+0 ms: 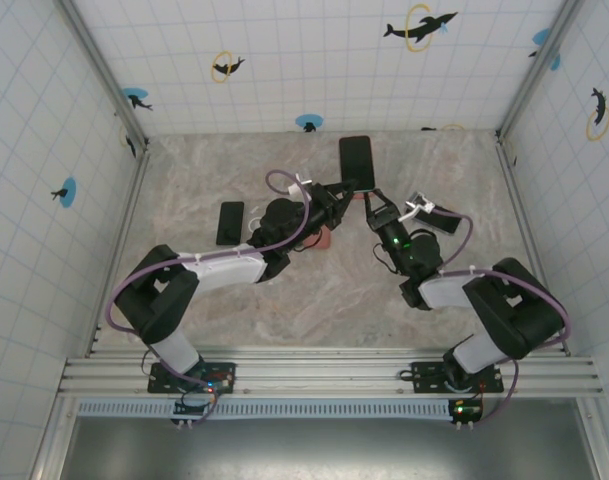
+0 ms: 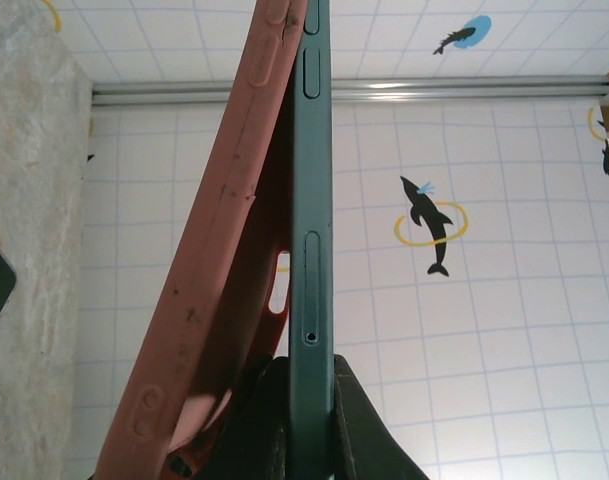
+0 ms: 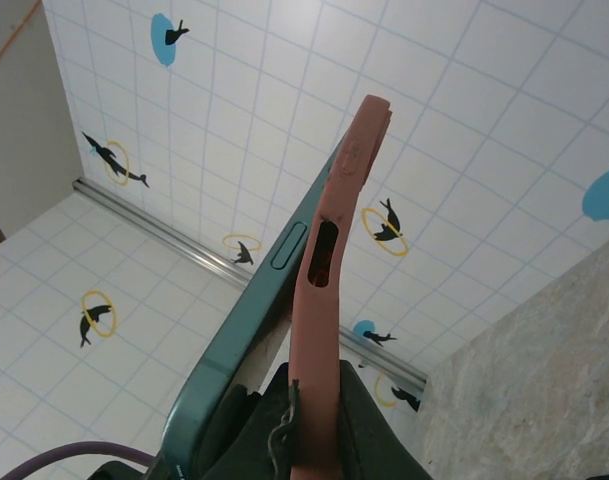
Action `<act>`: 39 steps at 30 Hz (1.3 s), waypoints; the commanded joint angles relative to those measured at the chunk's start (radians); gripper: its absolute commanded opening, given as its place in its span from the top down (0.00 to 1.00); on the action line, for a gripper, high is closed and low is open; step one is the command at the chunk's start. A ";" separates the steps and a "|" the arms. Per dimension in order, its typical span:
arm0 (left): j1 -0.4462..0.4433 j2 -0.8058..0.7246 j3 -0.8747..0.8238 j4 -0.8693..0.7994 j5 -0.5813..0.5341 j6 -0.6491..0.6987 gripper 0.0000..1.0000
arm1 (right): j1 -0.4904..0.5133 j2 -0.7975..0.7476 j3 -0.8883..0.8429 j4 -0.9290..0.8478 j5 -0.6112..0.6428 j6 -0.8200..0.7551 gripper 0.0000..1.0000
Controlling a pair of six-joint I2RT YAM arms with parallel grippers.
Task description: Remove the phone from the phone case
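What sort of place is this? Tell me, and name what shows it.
Probably a lab robot cell, not a home. White grid-patterned walls with dolphin stickers box in a marble-look tabletop. Aluminium rails frame the near edge, where a left arm and right arm are bolted.

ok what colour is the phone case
Salmon pink phone case, clearest in the left wrist view, where it bows away from the dark teal phone.

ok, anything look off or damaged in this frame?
Nothing looks damaged. The pink phone case is splayed away from the phone, joined only at the far end. The left gripper is shut on the phone, the right gripper on the case, as expected mid-removal. A dark slab lies flat on the table.
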 commanded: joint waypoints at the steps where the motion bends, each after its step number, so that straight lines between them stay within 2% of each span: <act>1: -0.007 -0.055 0.031 0.060 0.029 0.021 1.00 | -0.033 -0.069 0.026 -0.110 0.133 -0.109 1.00; 7: -0.025 -0.059 0.022 0.076 0.068 0.002 1.00 | -0.088 -0.118 0.028 -0.205 0.190 -0.176 1.00; 15: -0.042 -0.038 0.027 0.106 0.071 -0.020 1.00 | -0.122 -0.169 0.053 -0.260 0.143 -0.218 1.00; 24: -0.053 0.028 0.132 0.096 0.108 -0.025 1.00 | -0.044 -0.137 0.089 -0.230 0.126 -0.259 1.00; 26: -0.057 0.039 0.147 0.093 0.109 -0.025 1.00 | -0.014 -0.142 0.123 -0.288 0.157 -0.309 1.00; 28: -0.060 0.048 0.162 0.086 0.109 -0.024 1.00 | 0.008 -0.154 0.171 -0.421 0.206 -0.338 1.00; 30: -0.062 0.055 0.175 0.091 0.114 -0.025 1.00 | 0.016 -0.159 0.175 -0.434 0.255 -0.341 1.00; 39: -0.022 -0.030 0.087 0.055 0.122 0.016 1.00 | -0.125 -0.223 0.103 -0.527 0.220 -0.261 1.00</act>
